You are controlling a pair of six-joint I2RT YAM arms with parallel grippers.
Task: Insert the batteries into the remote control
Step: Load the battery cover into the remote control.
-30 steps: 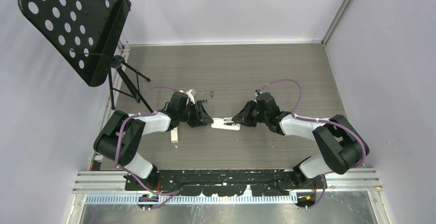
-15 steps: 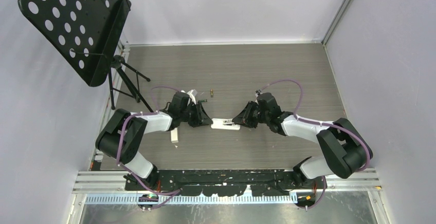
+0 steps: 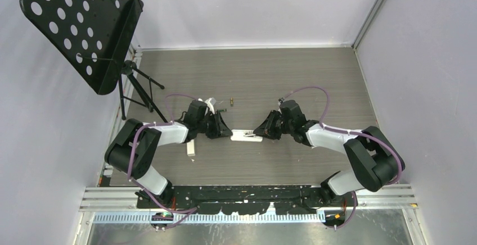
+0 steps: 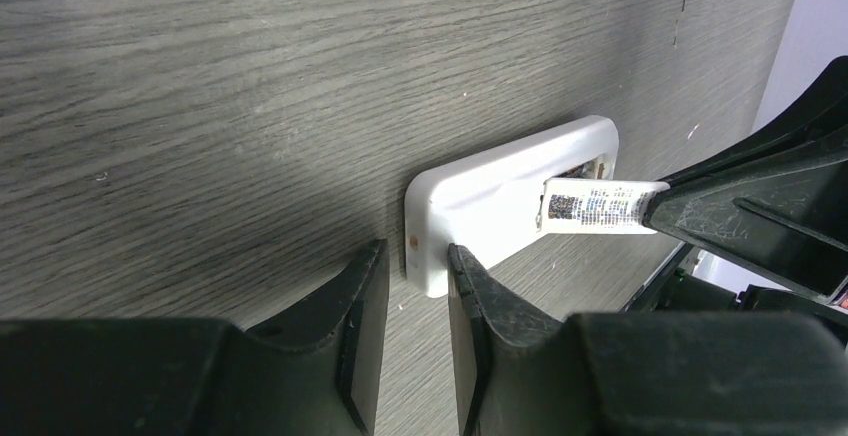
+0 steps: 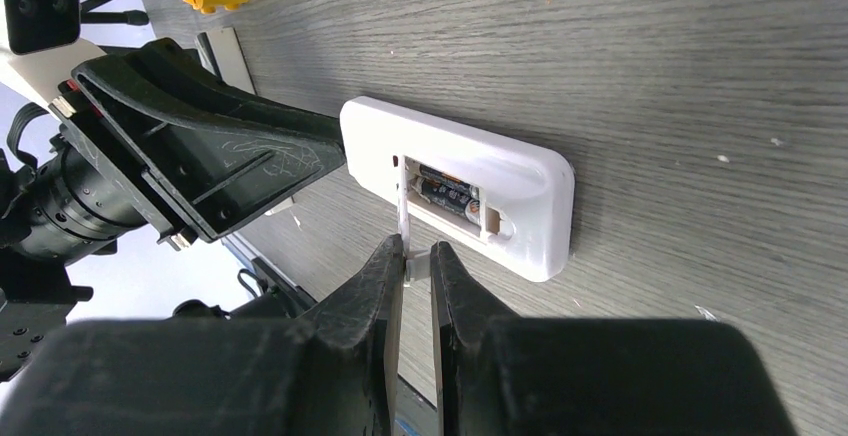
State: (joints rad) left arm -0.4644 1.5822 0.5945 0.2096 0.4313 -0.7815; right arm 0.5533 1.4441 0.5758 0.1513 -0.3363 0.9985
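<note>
On the table the remote lies back-up between my two pincers, with batteries in its open bay (how many I cannot tell). My right pincer is clenched on a thin printed strip reaching out of that bay. My left pincer stands narrowly parted at the remote's end corner, and I cannot tell whether it grips.

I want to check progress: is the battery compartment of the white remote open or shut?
Open. In the right wrist view no cover lies over it on the remote, and batteries lie exposed inside.
</note>
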